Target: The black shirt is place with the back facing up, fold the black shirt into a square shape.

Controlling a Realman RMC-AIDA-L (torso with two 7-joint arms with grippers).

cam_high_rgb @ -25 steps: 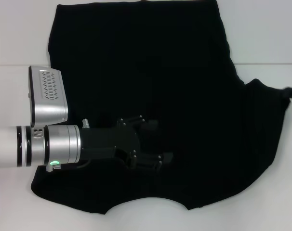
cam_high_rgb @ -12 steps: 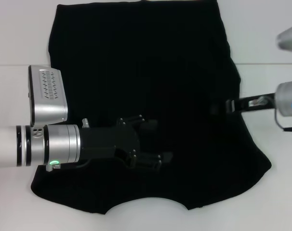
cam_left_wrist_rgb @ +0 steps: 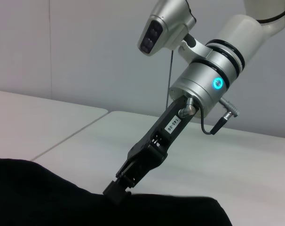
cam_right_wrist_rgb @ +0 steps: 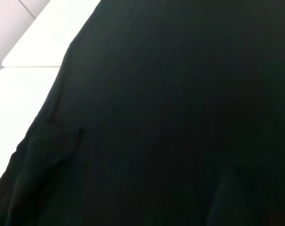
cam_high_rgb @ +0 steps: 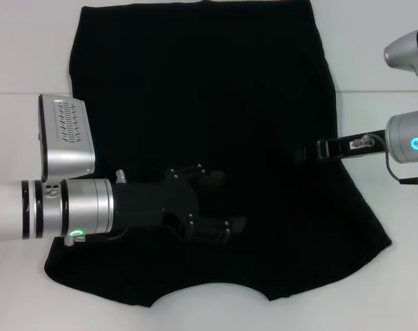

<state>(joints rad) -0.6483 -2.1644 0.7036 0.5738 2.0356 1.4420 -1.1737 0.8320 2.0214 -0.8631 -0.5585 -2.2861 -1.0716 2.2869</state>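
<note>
A: Start at the jaws. What do you read on the left gripper [cam_high_rgb: 219,203]?

B: You see two dark fingers spread apart over the black shirt [cam_high_rgb: 209,103], nothing between them. In the head view the gripper sits on the near half of the shirt, a little left of its middle. Whether the tips press the fabric, you cannot tell; black lies on black.

A: And the right gripper [cam_left_wrist_rgb: 115,190]?

B: Its tip meets the shirt's surface. In the left wrist view the slim black finger assembly slants down and ends at the cloth. In the head view the right gripper [cam_high_rgb: 300,152] reaches in from the right edge onto the shirt's right-hand part. You cannot tell whether its jaws are apart or pinched on fabric; the tips merge with the cloth.

A: Outward from there?

B: The right wrist shows a silver cuff with a lit blue-green ring. The left forearm, silver with a green light, comes in from the left, a silver box mounted beside it.

A: The shirt itself?

B: It lies spread on the white table [cam_high_rgb: 381,55], curved neckline toward you at the near edge, straight hem at the far edge. The right side flares out to a rounded corner. The right wrist view is filled with black cloth [cam_right_wrist_rgb: 170,117] and a strip of table.
</note>
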